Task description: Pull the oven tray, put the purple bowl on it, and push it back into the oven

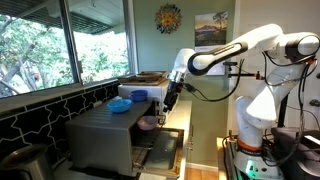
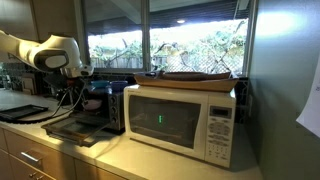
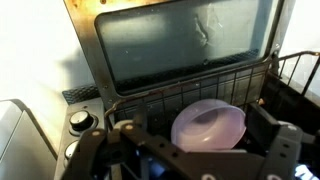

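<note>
Wrist view, left to right: oven knob (image 3: 80,122), then the oven tray (image 3: 150,100) pulled out over the dropped door (image 3: 185,40), with the purple bowl (image 3: 208,125) sitting on the tray bars right of centre.

The tool (image 3: 195,140) hangs above and to one side of the bowl. It's released: jaws spread wide, no contact with the rim that I can see.

In an exterior view the oven (image 1: 100,140) sits left with a blue bowl (image 1: 120,104) on its roof; the arm comes in from the right.

My read: pull and place are done, push-back is what's left.

How to do it well:
- Lift clear of the bowl rim before any sideways move.
- Go to the tray's front bar, the edge nearest the door, around mid-width so the tray doesn't skew and bind.
- Push straight along the slide direction, slowly. The bowl looks light and could skate on thin bars.
- Keep the tool low enough to catch the bar but off the door glass.
- Stop once the tray is seated.

Writing: none readable. The white microwave (image 2: 180,122) on the surface (image 2: 120,158) shows something green in its door glass, too small to make out. No brand visible on oven or arm.
</note>
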Available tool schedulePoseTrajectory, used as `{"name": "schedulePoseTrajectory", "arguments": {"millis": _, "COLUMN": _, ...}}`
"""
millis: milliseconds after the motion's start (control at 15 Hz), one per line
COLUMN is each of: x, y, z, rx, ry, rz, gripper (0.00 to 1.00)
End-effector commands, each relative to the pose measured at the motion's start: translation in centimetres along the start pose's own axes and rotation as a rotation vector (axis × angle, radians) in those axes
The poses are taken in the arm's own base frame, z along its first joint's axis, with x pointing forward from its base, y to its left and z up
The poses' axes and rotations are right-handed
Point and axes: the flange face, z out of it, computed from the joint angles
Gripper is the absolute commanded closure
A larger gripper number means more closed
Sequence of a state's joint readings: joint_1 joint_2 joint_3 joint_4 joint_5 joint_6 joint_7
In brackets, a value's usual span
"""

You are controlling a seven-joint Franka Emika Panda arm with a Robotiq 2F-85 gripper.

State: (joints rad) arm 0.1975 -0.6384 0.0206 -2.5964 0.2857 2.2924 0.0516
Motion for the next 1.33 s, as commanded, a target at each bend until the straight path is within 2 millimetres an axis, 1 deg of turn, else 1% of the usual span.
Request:
{"name": "schedulePoseTrajectory", "arguments": {"millis": 0, "x": -1.4, "y": 0.3, "z": 0.9, "rx": 0.025, "ry": -0.054, "rz": -0.090, "gripper": 0.00}}
{"name": "schedulePoseTrajectory", "arguments": {"millis": 533, "x": -2.6, "y": 0.6, "z": 4.1, "rx": 0.018, "ry": -0.045, "rz": -0.212, "gripper": 0.00}}
{"name": "schedulePoseTrajectory", "arguments": {"millis": 1067, "x": -2.1, "y": 1.0, "z": 6.7, "rx": -0.026, "ry": 0.095, "rz": -0.237, "gripper": 0.00}}
{"name": "schedulePoseTrajectory", "arguments": {"millis": 1133, "x": -2.0, "y": 1.0, "z": 7.1, "rx": -0.030, "ry": 0.110, "rz": -0.240, "gripper": 0.00}}
{"name": "schedulePoseTrajectory", "arguments": {"millis": 1200, "x": -1.3, "y": 0.9, "z": 7.3, "rx": -0.033, "ry": 0.114, "rz": -0.242, "gripper": 0.00}}
{"name": "schedulePoseTrajectory", "arguments": {"millis": 1267, "x": -1.3, "y": 0.9, "z": 7.6, "rx": -0.037, "ry": 0.118, "rz": -0.245, "gripper": 0.00}}
